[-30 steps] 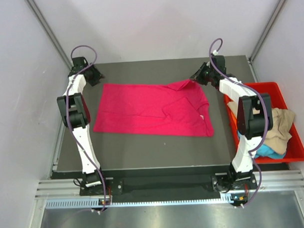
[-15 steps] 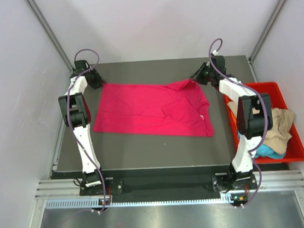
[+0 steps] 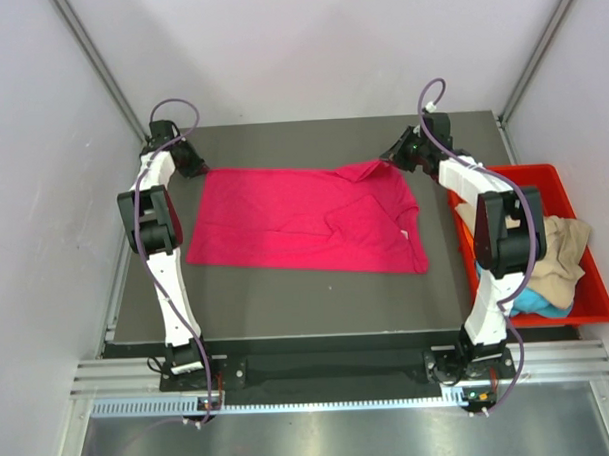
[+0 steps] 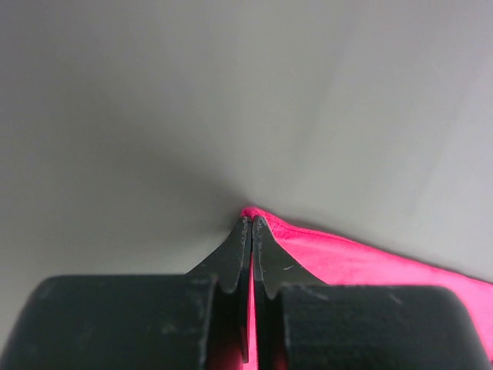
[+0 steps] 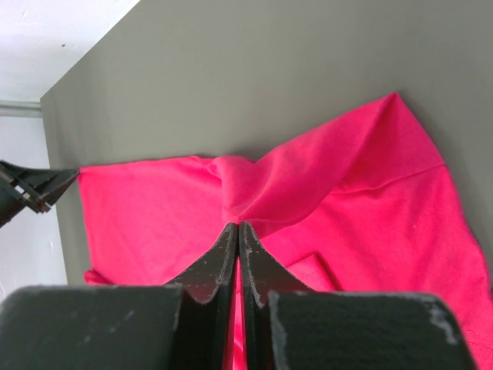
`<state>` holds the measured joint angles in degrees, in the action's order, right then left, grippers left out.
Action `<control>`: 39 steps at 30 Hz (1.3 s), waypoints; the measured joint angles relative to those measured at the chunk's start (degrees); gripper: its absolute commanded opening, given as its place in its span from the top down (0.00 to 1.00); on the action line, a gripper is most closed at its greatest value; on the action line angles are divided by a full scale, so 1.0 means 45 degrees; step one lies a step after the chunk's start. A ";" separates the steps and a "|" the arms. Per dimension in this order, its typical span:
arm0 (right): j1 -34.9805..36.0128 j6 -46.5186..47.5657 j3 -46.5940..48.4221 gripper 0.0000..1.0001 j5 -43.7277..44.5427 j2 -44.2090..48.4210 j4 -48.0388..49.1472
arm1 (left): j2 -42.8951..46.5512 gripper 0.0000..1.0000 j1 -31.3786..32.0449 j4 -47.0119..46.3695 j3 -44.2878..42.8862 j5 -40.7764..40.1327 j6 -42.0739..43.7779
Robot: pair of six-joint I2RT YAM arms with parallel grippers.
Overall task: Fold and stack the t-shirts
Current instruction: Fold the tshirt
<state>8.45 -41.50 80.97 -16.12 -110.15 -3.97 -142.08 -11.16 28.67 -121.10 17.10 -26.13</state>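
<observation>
Top external view: magenta t-shirt (image 3: 294,223) lies spread on tabletop (image 3: 287,299); left claw (image 3: 200,168) pinches its far-left corner, right claw (image 3: 384,159) its far-right corner.

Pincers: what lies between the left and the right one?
The pink shirt, its far edge running from the left pincer to the right pincer; top view shows it.

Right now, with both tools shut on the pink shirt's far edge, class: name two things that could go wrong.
1. The left tool pinches only the very corner tip of the pink shirt, so the cloth may slip out when lifted.
2. The right tool holds a bunched ridge, not a flat edge, so the fold may come out crooked.
</observation>
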 measured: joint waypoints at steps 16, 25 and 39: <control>-0.0855 0.0296 -0.0860 1.00 0.0559 0.1705 -0.0996 | 0.0894 1.00 -0.0005 0.0884 0.0461 -0.0015 0.0282; -0.0860 0.0316 -0.2477 1.00 0.0306 0.3351 -0.1205 | 0.2463 1.00 -0.0005 0.1656 0.1545 -0.0019 0.0801; -0.0923 0.0641 -0.4692 1.00 0.0102 0.5931 -0.2414 | 0.4104 1.00 -0.0005 0.3415 0.3623 -0.0340 0.1729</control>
<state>4.29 -38.61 59.86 -15.66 -83.46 -14.83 -123.61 -11.18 44.03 -104.79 15.57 -18.35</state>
